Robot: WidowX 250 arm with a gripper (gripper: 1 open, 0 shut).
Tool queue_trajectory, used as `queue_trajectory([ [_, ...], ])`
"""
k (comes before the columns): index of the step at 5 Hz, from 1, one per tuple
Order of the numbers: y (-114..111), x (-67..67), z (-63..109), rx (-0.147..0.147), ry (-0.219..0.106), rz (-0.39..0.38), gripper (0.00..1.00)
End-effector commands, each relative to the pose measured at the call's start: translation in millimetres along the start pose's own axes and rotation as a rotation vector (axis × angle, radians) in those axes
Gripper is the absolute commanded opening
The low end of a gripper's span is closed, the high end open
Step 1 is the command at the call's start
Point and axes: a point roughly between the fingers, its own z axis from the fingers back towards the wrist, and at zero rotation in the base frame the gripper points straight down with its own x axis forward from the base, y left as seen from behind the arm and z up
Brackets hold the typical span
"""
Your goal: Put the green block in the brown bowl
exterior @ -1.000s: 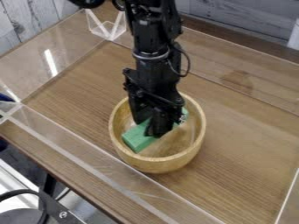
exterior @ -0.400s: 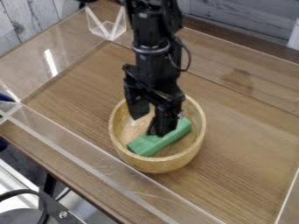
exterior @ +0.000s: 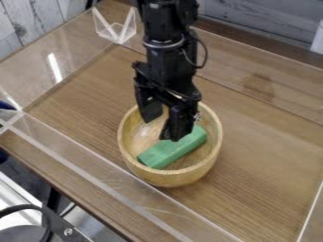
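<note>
Lying flat in brown bowl [exterior: 202, 163]: green block [exterior: 173, 149], long axis lower-left to upper-right | pincer [exterior: 167, 114] spread

A wooden tabletop [exterior: 89, 99] with visible grain fills most of the view, enclosed by low clear acrylic walls [exterior: 76, 184] that catch bright reflections along their edges. Beyond the far wall, at the top left, lies a pale whitewashed plank surface [exterior: 32, 19]. Dark cables [exterior: 44, 227] curl at the bottom left corner, outside the enclosure.
</note>
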Motion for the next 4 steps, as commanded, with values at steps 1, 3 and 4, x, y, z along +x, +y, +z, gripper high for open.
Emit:
queue_trajectory([
  [1, 0, 10.8, 21.8, 0.027, -0.084, -0.011, 1.00],
  [3, 1, 11.0, 40.7, 0.029, -0.117, 0.000, 1.00],
  [4, 9, 12.5, 72.5, 0.036, -0.166, 0.036, 1.00],
])
